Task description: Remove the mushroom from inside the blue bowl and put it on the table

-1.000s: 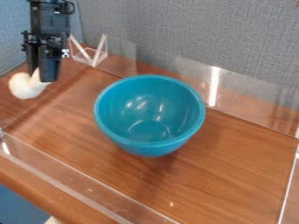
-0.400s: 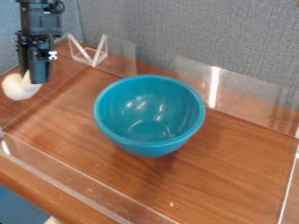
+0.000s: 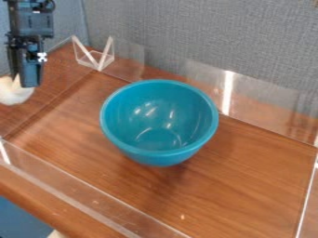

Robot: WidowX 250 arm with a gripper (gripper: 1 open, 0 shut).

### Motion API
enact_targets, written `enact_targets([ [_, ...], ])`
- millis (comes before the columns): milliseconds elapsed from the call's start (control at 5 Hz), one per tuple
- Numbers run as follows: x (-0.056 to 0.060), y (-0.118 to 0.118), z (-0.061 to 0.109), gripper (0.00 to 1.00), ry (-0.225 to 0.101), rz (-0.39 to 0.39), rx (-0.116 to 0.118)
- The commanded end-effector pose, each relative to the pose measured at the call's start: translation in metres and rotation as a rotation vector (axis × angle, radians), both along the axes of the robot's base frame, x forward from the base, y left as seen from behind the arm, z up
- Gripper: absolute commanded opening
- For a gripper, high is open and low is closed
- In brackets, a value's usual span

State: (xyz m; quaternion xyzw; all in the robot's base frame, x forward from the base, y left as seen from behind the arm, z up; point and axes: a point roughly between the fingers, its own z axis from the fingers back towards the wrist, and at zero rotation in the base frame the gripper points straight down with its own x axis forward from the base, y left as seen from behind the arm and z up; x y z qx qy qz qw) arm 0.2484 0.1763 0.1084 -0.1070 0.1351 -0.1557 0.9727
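Observation:
The blue bowl [image 3: 159, 122] stands upright in the middle of the table [image 3: 255, 181] and I see nothing inside it. My gripper [image 3: 25, 80] hangs at the far left edge of the view, pointing steeply down, well away from the bowl. It is shut on the mushroom [image 3: 10, 91], whose cream-white body sticks out below and left of the fingers, partly cut off by the frame edge. Whether the mushroom touches the wood I cannot tell.
Low clear acrylic walls [image 3: 236, 85] border the tabletop at the back, front and sides. A folded clear acrylic piece [image 3: 93, 54] stands at the back left, just right of the arm. A grey textured wall rises behind.
The gripper has moved left with the mushroom in it, from beside the back-left corner to the frame's left edge. The bowl has stayed put.

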Motion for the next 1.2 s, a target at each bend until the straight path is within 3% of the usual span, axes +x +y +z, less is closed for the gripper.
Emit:
enact_targets([
  [0,0.000,0.012,0.035,0.00,-0.101,-0.022,0.062],
  [400,-0.011,-0.018,0.038,0.00,-0.105,-0.161,0.074],
  [600,0.000,-0.021,0.032,0.00,-0.096,-0.163,0.088],
  [1000,-0.020,-0.008,0.011,0.00,-0.101,-0.116,0.079],
])
